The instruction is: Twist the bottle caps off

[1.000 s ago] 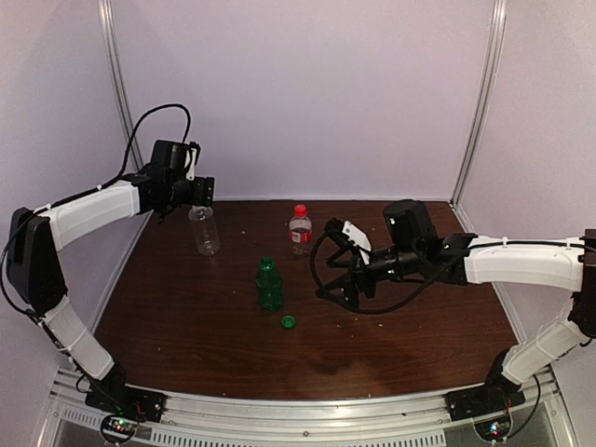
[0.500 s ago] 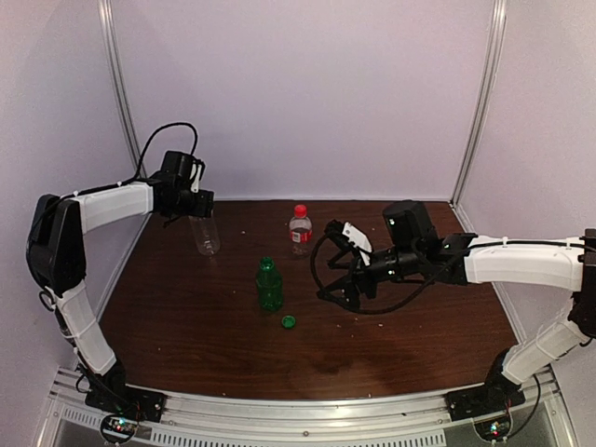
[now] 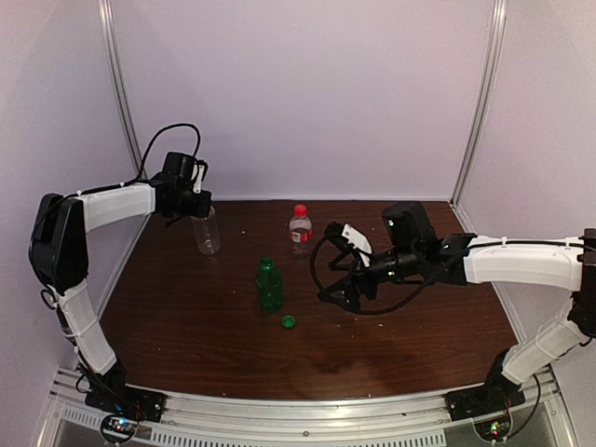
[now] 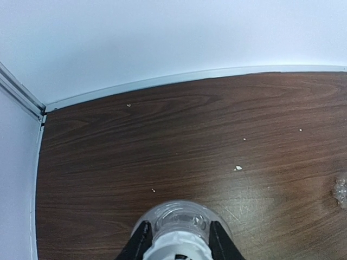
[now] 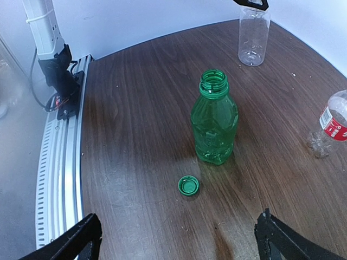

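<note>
Left gripper [image 4: 180, 239] pinches the white cap [image 4: 176, 250] near the back-left corner of the table [image 4: 162, 141]; right gripper [image 5: 179, 241] spread wide near green bottle [image 5: 214, 127]

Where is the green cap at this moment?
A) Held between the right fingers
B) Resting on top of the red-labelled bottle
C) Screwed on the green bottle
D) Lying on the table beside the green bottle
D: the green cap lies flat on the table just in front of the green bottle, whose neck is open, and the right fingers are spread apart and hold nothing.
</note>
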Robot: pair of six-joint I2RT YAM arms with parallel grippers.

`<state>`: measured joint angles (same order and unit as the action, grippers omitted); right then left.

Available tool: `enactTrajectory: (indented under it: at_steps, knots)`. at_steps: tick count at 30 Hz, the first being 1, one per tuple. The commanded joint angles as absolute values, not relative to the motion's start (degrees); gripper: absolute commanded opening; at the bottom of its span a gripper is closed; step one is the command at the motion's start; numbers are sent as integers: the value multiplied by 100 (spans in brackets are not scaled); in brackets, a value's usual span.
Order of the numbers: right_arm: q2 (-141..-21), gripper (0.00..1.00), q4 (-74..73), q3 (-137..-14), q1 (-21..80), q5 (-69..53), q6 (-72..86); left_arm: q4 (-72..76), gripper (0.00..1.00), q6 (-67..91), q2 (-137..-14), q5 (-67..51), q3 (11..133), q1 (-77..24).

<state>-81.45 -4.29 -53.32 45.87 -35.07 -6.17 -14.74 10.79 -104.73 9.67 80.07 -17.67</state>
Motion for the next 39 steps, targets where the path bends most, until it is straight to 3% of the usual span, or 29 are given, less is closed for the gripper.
enactTrajectory:
  at_steps: [1, 9, 22, 27, 39]
  knots:
    - [-8193, 100, -491, -5554, 4570, -3197, -571, -1239, 29, 845, -10316, 634, 8119, -1731]
    - [-8306, 100, -530, -5829, 4570, -2788, -469, -1344, 24, 704, -9273, 8, 7783, -1734]
    - [-8043, 100, -456, -6292, 4544, -2678, -427, -828, 20, 1158, -7460, -2539, 7509, -2017]
    - [-7997, 100, -817, -6788, 4544, -2813, -557, -750, 16, 1245, -7372, -3625, 7660, -2273]
    - [-7939, 100, -1299, -7166, 4543, -3197, -613, -554, 11, 1067, -7883, -4882, 7782, -3333]
